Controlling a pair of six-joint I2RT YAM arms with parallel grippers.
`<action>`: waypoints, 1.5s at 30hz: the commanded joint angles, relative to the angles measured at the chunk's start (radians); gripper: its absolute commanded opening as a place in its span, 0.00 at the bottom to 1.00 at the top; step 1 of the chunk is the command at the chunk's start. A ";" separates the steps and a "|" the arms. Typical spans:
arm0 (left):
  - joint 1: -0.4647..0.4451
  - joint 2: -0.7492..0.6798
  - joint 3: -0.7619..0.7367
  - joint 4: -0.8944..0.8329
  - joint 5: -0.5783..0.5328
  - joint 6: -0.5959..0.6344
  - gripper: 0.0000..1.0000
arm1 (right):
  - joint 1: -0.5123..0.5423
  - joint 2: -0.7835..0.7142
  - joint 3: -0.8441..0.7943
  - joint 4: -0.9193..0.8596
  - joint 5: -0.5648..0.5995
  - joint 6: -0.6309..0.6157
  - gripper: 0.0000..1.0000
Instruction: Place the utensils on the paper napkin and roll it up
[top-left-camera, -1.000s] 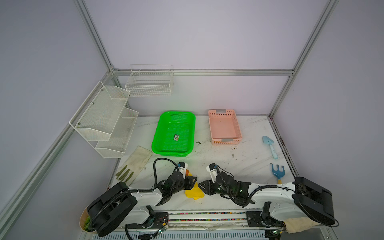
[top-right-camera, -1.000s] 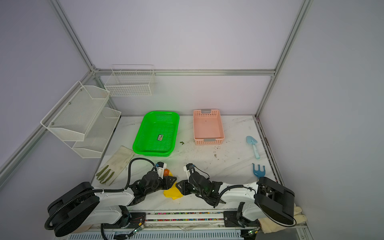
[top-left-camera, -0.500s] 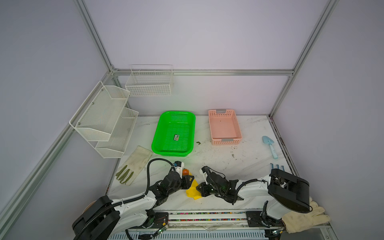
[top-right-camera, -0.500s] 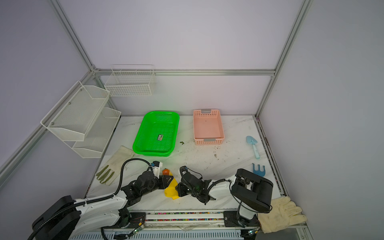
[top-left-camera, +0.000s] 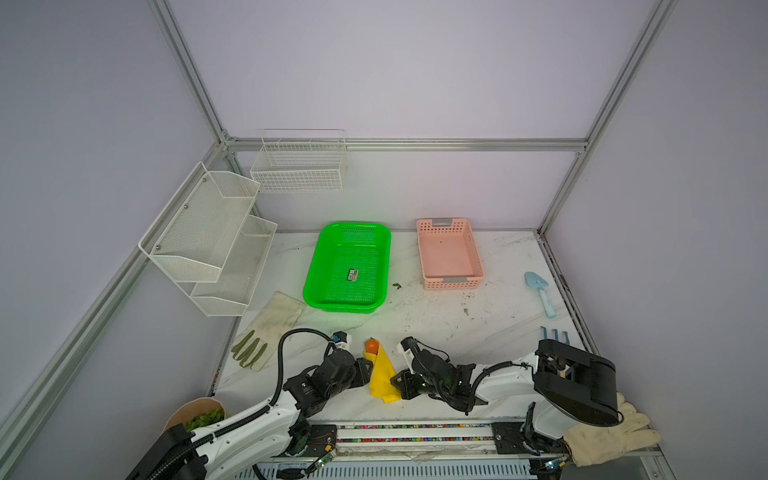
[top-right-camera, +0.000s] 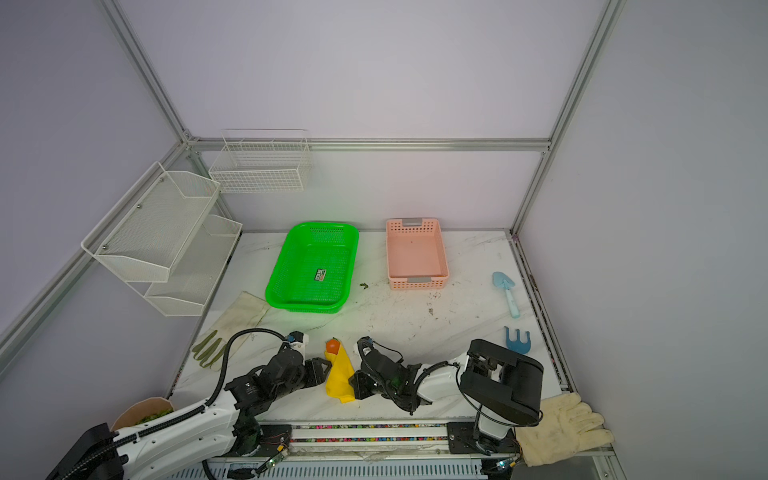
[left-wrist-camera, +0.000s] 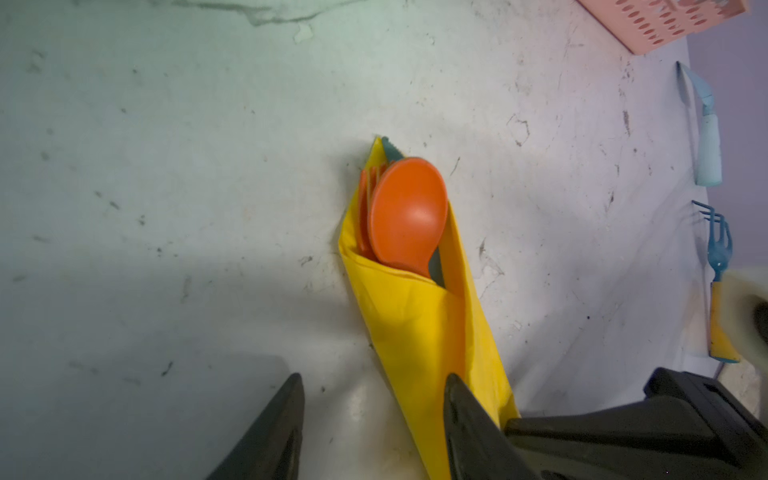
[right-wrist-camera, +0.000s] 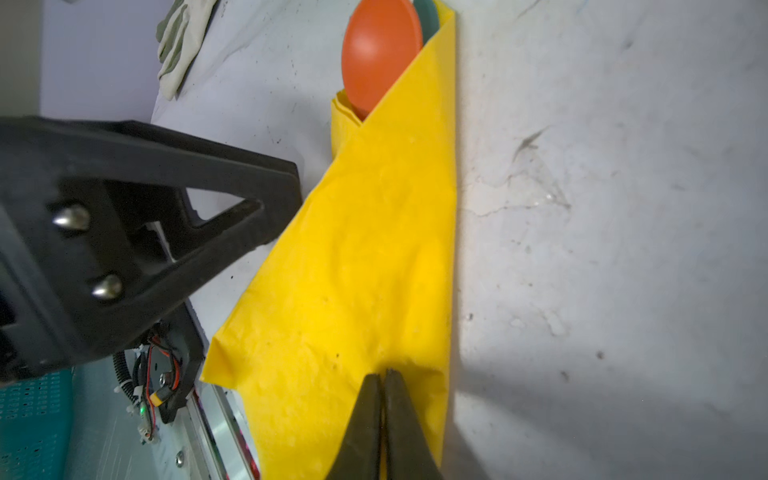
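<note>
The yellow paper napkin (top-left-camera: 382, 376) (top-right-camera: 338, 374) lies near the table's front edge, wrapped into a long bundle around the utensils. An orange spoon (left-wrist-camera: 409, 216) (right-wrist-camera: 380, 50) sticks out of its far end, with an orange fork (left-wrist-camera: 365, 208) and a teal piece (left-wrist-camera: 390, 149) behind it. My left gripper (left-wrist-camera: 372, 382) (top-left-camera: 365, 370) stands open at the napkin's left side, one finger over its edge. My right gripper (right-wrist-camera: 384, 372) (top-left-camera: 397, 380) is shut, its tips pinching a fold at the napkin's near end.
A green basket (top-left-camera: 311, 274) and a pink basket (top-left-camera: 451, 284) stand at the back. A light blue shovel (top-left-camera: 540, 291) and a blue rake (top-right-camera: 517, 338) lie at the right. Gloves (top-left-camera: 270, 328) (top-left-camera: 611, 436) lie at the left and front right; white wire racks (top-left-camera: 208, 237) hang at the left and back left.
My left gripper has opened and let go of the napkin. My right gripper has closed on the napkin's near end. The bundle now lies longer and straighter.
</note>
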 joint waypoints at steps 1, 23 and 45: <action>0.007 0.037 0.037 0.049 0.053 -0.029 0.57 | 0.018 0.001 -0.010 0.011 0.014 0.021 0.09; 0.010 -0.051 0.028 0.031 0.084 -0.026 0.59 | 0.029 0.021 -0.011 0.029 0.018 0.039 0.08; 0.011 0.260 0.123 0.043 0.114 0.007 0.36 | 0.040 -0.037 -0.017 0.013 0.028 0.052 0.07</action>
